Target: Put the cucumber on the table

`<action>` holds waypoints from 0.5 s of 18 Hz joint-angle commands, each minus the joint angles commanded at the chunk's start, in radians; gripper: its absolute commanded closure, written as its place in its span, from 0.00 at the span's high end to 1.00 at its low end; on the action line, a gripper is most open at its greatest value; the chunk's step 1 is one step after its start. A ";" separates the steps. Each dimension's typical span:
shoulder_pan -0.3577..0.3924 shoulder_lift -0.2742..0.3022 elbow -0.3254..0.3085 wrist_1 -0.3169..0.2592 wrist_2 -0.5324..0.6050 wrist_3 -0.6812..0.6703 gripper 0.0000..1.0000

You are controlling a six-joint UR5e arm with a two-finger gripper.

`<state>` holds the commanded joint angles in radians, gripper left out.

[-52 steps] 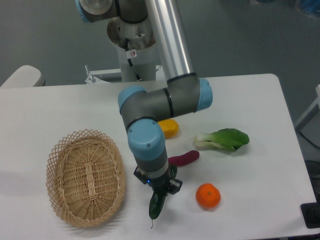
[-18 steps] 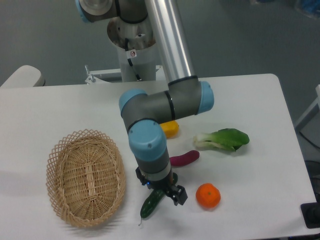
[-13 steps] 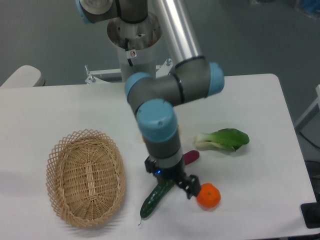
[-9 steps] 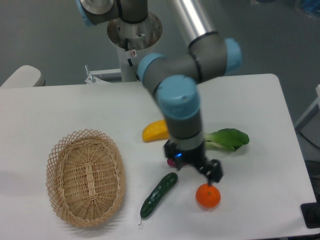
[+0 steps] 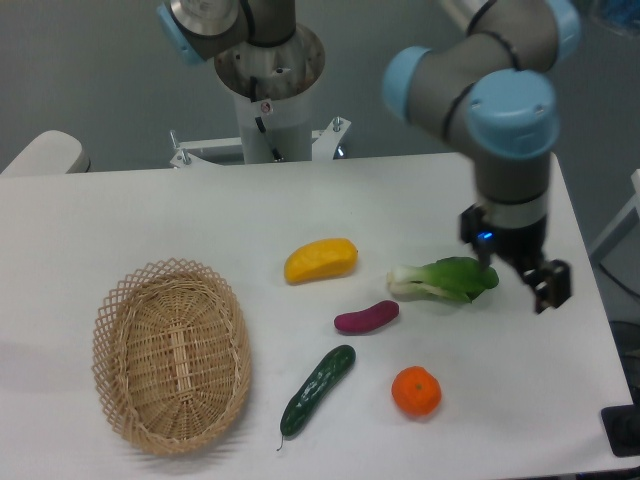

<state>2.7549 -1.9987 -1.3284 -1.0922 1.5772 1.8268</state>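
Cucumber [image 5: 317, 388] lies freed on table [image 5: 150, 215], lower centre, stem tip faint. Gripper [image 5: 520, 275], earlier over it, now right of frame, empty; jaw gap unclear.

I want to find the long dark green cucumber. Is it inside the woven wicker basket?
No, the long dark green cucumber lies on the white table, beside the woven wicker basket.

Probably robotics lab: UR5e arm [image 5: 500, 90] on pedestal, white table [image 5: 150, 220], grey floor.
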 joint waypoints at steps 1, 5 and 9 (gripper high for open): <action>0.011 -0.002 -0.002 -0.002 -0.020 0.005 1.00; 0.026 -0.003 -0.006 -0.003 -0.048 0.015 1.00; 0.025 -0.003 -0.006 -0.002 -0.048 0.006 1.00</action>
